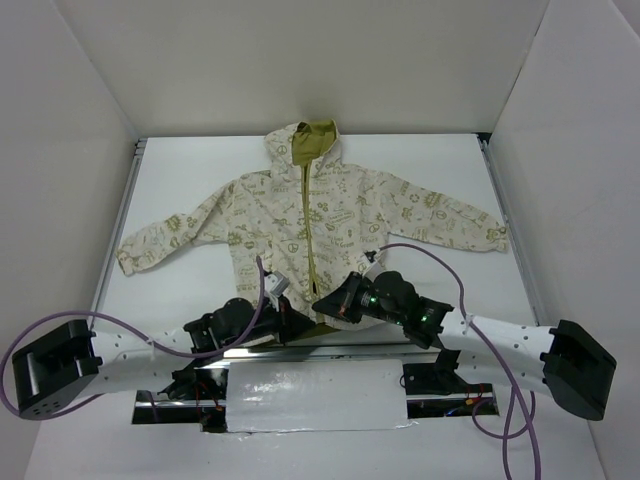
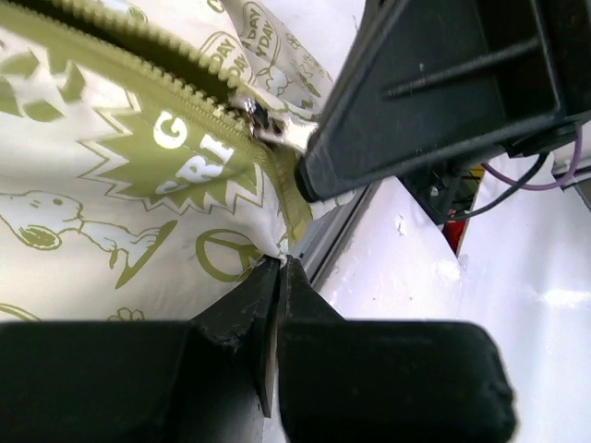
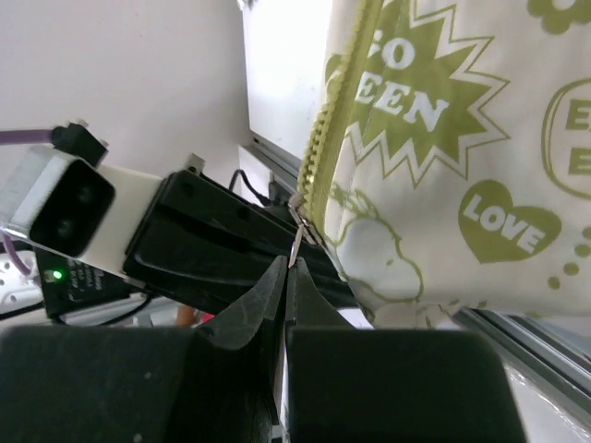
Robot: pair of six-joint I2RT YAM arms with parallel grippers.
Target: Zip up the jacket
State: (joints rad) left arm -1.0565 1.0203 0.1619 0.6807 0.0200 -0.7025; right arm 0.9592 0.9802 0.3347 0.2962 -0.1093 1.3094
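Jacket flat on counter, hood at 12, hem at 6. Left gripper jaws pinch zipper tape end. Right gripper jaws pinch pull tab. Anchor tape taut; draw tab straight toward 12, no twist.

The jacket lies flat on the worktop, with the hood at the far side and the hem toward the arm bases. Its sleeves stretch out left and right. The zipper runs down its middle, from front to back. At the near end of the zipper, the left claw sits on the left, pinching the hem. The right claw sits just beside it on the right, pinching the pull just above the hem.
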